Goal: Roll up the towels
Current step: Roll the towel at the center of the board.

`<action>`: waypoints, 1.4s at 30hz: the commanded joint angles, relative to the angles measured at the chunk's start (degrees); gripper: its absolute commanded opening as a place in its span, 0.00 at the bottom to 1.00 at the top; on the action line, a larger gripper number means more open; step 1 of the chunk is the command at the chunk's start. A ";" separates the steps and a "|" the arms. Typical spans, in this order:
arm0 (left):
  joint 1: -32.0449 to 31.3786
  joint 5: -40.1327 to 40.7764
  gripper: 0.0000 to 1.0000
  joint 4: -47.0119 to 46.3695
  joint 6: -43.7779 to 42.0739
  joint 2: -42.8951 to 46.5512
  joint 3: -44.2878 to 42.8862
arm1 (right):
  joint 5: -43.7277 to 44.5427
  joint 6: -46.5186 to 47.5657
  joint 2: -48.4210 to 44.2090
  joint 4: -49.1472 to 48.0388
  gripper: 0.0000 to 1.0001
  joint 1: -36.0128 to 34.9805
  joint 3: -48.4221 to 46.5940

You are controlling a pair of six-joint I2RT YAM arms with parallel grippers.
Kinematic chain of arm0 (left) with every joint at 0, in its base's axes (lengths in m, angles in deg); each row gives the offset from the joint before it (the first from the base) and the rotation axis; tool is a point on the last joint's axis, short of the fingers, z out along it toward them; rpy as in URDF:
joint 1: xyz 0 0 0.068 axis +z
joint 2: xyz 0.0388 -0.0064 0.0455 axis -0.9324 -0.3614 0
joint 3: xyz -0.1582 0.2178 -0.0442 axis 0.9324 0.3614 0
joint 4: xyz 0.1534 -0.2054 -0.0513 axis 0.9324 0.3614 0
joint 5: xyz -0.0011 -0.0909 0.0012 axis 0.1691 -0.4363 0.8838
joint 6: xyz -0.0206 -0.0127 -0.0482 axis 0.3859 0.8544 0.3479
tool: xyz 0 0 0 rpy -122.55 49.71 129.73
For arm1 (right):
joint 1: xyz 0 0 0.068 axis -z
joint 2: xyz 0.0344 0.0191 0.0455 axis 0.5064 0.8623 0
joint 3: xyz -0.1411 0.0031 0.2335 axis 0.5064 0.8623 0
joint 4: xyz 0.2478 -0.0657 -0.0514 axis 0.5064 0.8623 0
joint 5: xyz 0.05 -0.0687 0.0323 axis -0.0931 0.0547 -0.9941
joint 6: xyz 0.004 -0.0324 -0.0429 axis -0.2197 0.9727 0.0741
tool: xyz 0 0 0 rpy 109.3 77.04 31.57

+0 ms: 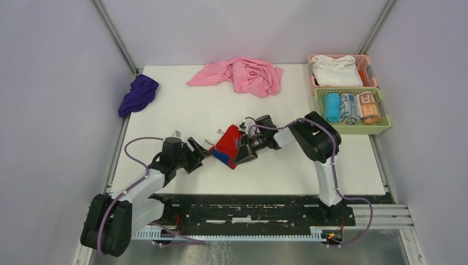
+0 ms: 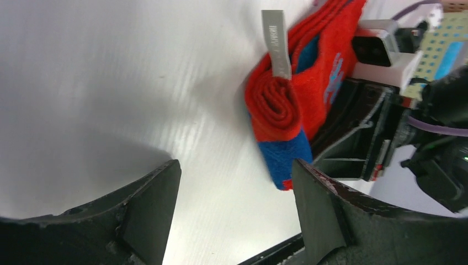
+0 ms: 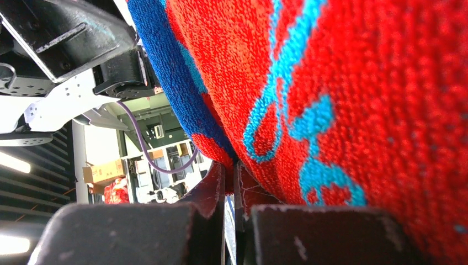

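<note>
A red towel with a blue end and light blue pattern [image 1: 227, 144] lies partly rolled near the table's front middle. In the left wrist view its rolled red end [image 2: 278, 105] faces me, with a grey tag [image 2: 276, 44] on top. My right gripper [image 1: 244, 150] is shut on the towel's edge. In the right wrist view the towel [image 3: 342, 83] fills the frame above the pinching right gripper [image 3: 236, 185]. My left gripper [image 1: 202, 154] is open and empty just left of the towel. Its right finger [image 2: 323, 212] is close to the blue end.
A crumpled pink towel [image 1: 243, 74] lies at the back middle and a purple towel [image 1: 138, 94] at the back left. At the right stand a pink basket [image 1: 338, 57] holding a white towel and a green basket [image 1: 387, 118] holding rolled towels.
</note>
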 commanded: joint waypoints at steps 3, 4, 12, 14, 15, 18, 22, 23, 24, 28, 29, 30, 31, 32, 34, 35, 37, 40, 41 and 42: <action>-0.14 -5.87 0.78 -14.10 5.00 -1.40 3.97 | 3.52 -2.47 2.91 3.32 0.00 0.76 0.42; -0.28 -6.16 0.77 -15.00 5.09 -2.56 3.90 | 3.57 -2.44 2.86 3.31 0.00 0.77 0.45; -1.32 -6.51 0.66 -18.80 5.52 -11.58 1.08 | 3.65 -2.50 2.32 3.73 0.00 0.72 0.49; -1.70 -5.68 0.62 -18.98 5.95 -13.12 0.49 | 3.75 -2.09 2.00 4.35 0.00 0.78 0.38; -1.88 -5.32 0.60 -18.99 6.08 -13.81 0.21 | 3.92 -1.67 1.82 4.98 0.01 0.77 0.22; -2.79 -3.49 0.53 -17.63 6.38 -15.72 -0.99 | 4.69 0.48 0.84 7.78 0.03 0.74 -0.24; -3.90 -1.45 0.46 -16.46 7.37 -17.99 -2.30 | 6.59 5.45 -1.89 12.97 0.10 0.52 -1.34; -4.22 -0.78 0.45 -15.68 7.59 -18.50 -2.86 | 7.09 6.93 -2.63 14.43 0.14 0.40 -1.65; -4.51 -0.01 0.45 -14.54 7.80 -18.88 -3.46 | 7.67 8.43 -3.56 16.18 0.19 0.26 -1.99; -5.18 3.50 0.45 -9.51 7.85 -20.15 -5.99 | 12.37 15.22 -8.38 23.82 0.32 -0.87 -3.52; -5.25 4.02 0.45 -8.51 7.78 -20.45 -6.55 | 13.75 16.52 -10.07 25.23 0.34 -1.15 -3.70; -5.25 4.37 0.45 -7.78 7.75 -20.62 -6.96 | 15.50 17.86 -11.91 26.51 0.38 -1.44 -3.81; -5.34 4.68 0.45 -7.26 7.81 -20.92 -7.30 | 17.33 19.15 -13.73 28.35 0.41 -1.72 -3.98; -5.38 4.81 0.45 -6.81 7.78 -21.13 -7.61 | 19.43 20.69 -15.66 30.04 0.44 -2.07 -4.20; -5.57 4.66 0.45 -6.60 7.79 -21.76 -8.09 | 25.10 23.95 -19.52 33.11 0.48 -3.00 -4.65; -5.75 4.62 0.45 -6.57 7.75 -22.10 -8.58 | 28.50 25.70 -21.54 34.58 0.50 -3.85 -4.83; -6.13 4.38 0.45 -6.59 7.88 -22.71 -9.05 | 35.07 28.72 -25.59 36.58 0.54 -5.76 -5.21; -6.72 4.29 0.45 -6.52 7.87 -23.06 -9.92 | 45.36 32.81 -29.78 37.25 0.59 -10.28 -5.55; -6.81 4.40 0.45 -6.39 7.92 -23.01 -10.04 | 48.41 34.58 -30.59 37.25 0.61 -12.06 -5.99; -6.91 4.40 0.45 -6.34 7.95 -22.98 -10.19 | 51.43 35.64 -30.99 37.08 0.62 -13.77 -6.44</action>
